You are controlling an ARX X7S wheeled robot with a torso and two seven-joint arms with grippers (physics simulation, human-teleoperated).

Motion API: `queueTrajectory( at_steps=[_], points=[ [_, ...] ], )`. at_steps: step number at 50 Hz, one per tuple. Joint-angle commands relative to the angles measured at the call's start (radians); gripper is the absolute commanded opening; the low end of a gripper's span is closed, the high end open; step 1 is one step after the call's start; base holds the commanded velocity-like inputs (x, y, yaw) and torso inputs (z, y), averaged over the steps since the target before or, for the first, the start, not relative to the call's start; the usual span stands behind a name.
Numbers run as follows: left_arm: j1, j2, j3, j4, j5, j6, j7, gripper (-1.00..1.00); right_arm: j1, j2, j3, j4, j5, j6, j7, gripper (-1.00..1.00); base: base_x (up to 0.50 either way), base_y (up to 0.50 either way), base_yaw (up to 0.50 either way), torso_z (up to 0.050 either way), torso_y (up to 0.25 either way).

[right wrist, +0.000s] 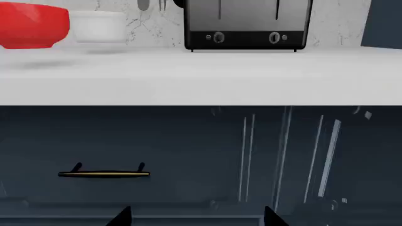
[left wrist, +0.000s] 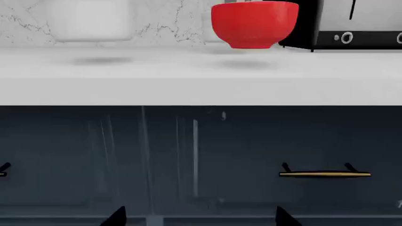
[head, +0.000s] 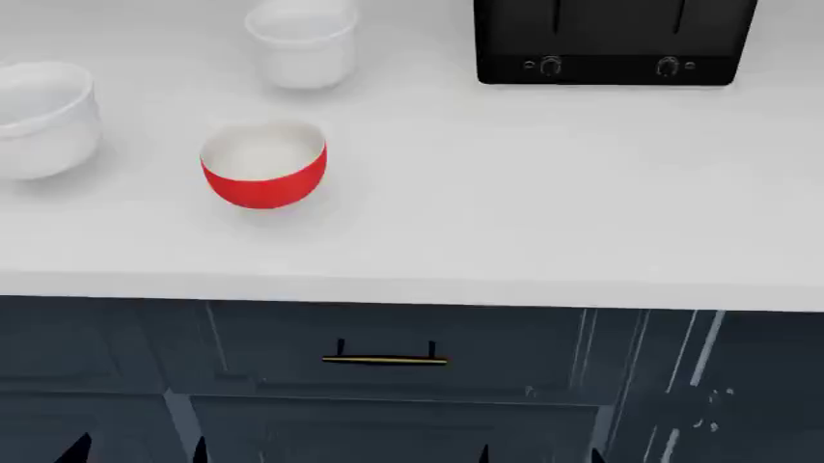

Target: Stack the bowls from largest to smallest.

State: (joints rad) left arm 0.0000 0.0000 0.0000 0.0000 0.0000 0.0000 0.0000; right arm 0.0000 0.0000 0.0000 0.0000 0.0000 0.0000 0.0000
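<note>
Three bowls stand apart on the white counter (head: 515, 193). The large white bowl (head: 39, 116) is at the far left, the red bowl (head: 264, 164) with a white inside is nearer the middle, and the small straight-sided white bowl (head: 303, 43) is behind it. My left gripper (head: 139, 450) and right gripper (head: 541, 453) hang low in front of the dark cabinet, below the counter's edge. Both are open and empty, with only their black fingertips showing. The left wrist view shows the red bowl (left wrist: 254, 23) and a blurred white bowl (left wrist: 91, 21); the right wrist view shows the red bowl (right wrist: 31, 26) and the small white bowl (right wrist: 97, 26).
A black toaster (head: 612, 39) stands at the back right of the counter. Below the counter's front edge (head: 412, 289) is a dark blue cabinet with a brass drawer handle (head: 384, 360).
</note>
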Motion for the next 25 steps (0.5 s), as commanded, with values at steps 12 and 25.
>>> queueTrajectory(
  at_steps=[12, 25],
  points=[
    [0.044, -0.056, 0.06, 0.027, -0.05, 0.067, -0.028, 1.0, 0.006, 0.1, -0.118, 0.007, 0.097, -0.013, 0.122, 1.0, 0.0, 0.0, 0.0, 0.029, 0.0],
    [0.033, -0.075, 0.085, 0.024, -0.061, 0.06, -0.052, 1.0, 0.008, 0.113, -0.133, 0.005, 0.108, -0.013, 0.136, 1.0, 0.0, 0.0, 0.0, 0.05, 0.0]
  ],
)
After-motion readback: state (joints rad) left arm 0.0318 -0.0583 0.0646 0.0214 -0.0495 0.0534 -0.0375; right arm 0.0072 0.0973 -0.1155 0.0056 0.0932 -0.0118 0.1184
